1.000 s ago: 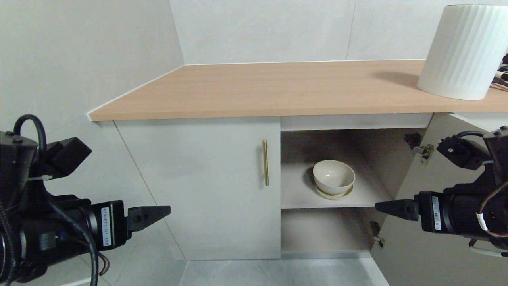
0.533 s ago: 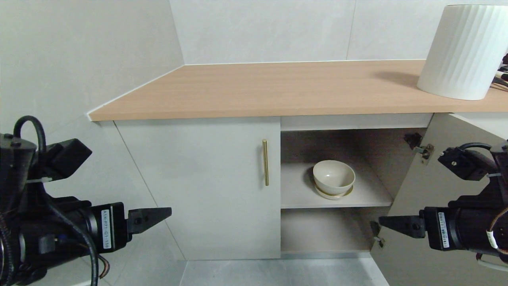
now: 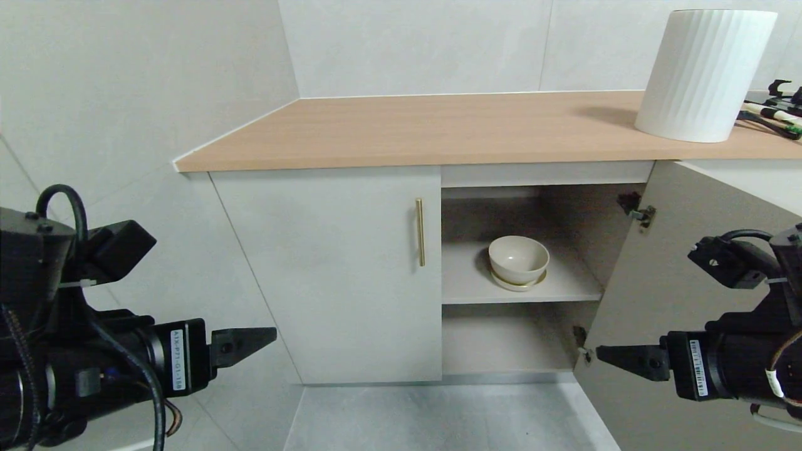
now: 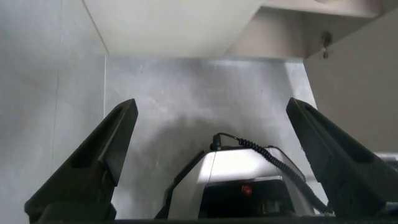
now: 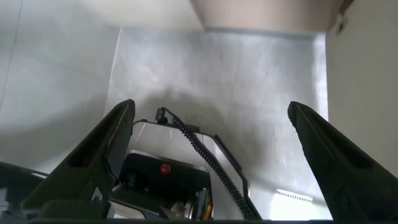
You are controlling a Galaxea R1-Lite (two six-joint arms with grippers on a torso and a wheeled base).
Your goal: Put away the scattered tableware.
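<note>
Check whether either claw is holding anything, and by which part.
Nothing is held. The left claw and right claw are both open and empty; the bowl sits inside the cabinet.

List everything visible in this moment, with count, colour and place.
bowl: one, cream, on the saucer
saucer: one, cream, on the shelf
shelf: one, grey, inside the open compartment
closed door: one, pale grey, left of the compartment
handle: one, gold, upright on the closed door
open door: one, pale grey, swung out at the right
countertop: one, wood-coloured, above the cupboard
ribbed container: one, white, on the countertop's right end
tools: several, mixed colours, beside the container
floor: grey, below
left hand: black, open, empty
right hand: black, open, empty
</note>
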